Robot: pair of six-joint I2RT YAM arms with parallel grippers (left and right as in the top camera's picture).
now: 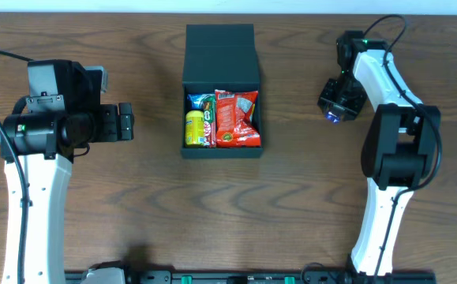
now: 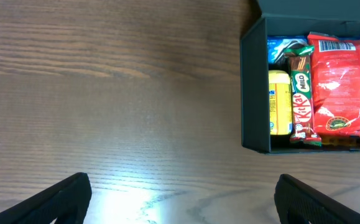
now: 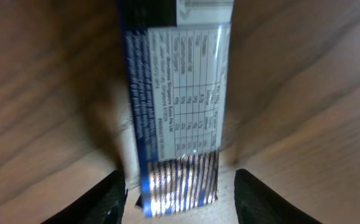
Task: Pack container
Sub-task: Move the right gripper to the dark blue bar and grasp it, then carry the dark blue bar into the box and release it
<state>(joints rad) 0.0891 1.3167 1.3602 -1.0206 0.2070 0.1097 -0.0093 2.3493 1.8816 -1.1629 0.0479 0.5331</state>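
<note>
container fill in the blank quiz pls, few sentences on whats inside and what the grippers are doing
1. The container has its lid ____.
2. The largest packet inside it is ____ in colour.
3. The left gripper, its jaws wide apart over the bare table, holds ____.
4. The blue packet between the fingers of the right gripper lies on the ____, not in the container.

Missing words: open; red; nothing; table
</note>
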